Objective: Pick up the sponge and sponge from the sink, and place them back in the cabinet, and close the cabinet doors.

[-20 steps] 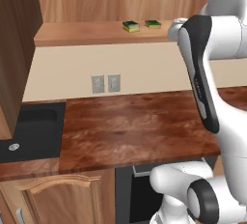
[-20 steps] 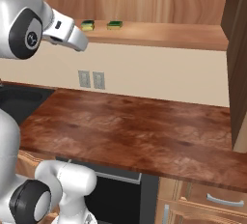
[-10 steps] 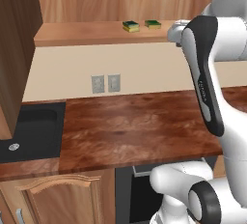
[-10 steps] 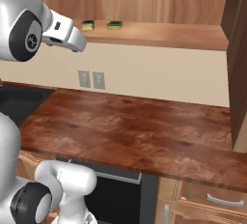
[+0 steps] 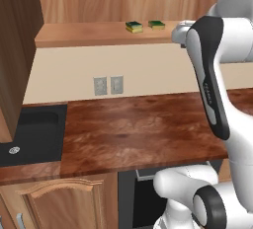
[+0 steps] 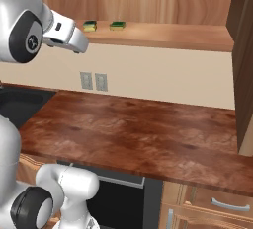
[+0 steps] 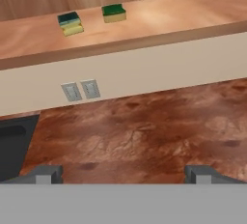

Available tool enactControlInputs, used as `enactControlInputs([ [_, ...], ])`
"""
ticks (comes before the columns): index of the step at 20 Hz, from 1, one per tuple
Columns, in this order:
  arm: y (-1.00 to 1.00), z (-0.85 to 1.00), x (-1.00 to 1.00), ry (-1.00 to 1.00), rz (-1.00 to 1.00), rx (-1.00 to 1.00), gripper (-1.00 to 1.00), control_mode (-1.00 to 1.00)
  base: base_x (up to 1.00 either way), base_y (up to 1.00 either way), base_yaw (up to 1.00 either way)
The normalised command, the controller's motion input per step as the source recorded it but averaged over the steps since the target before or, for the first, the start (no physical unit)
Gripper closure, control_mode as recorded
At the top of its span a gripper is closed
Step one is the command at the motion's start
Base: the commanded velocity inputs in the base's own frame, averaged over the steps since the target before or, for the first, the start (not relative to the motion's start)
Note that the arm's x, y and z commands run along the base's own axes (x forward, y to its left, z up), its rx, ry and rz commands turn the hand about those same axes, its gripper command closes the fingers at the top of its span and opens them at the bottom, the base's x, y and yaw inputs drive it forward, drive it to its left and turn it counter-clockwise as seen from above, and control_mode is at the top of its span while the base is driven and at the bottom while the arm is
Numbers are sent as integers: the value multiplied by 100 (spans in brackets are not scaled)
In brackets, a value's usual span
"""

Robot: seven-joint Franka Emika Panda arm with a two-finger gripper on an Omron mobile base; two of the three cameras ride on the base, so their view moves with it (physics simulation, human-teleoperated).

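On cabinet shelf, near back: two green-topped yellow sponges placed; pincer open, empty, drawn back; doors next.

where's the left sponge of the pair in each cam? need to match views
Left base view: left sponge, upper centre, on the cabinet floor.
Right base view, upper left.
Hand view, upper left.
Shared landmark: twin wall outlets, below it.

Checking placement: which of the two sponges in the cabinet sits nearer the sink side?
The sponge with its yellow layer plainly visible; it lies on the cabinet floor toward the sink. The other sponge sits beside it, apart, farther from the sink.
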Motion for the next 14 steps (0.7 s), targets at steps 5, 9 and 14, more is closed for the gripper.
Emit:
enactControlInputs([
  [5, 1, 0, -3, 0, 0, 0, -100, -100, 0, 0, 0],
  [9, 2, 0, -6, -2, 0, 0, -100, -100, 0, 0, 0],
  [14, -4, 0, -25, -14, -8, 0, -100, -100, 0, 0, 0],
])
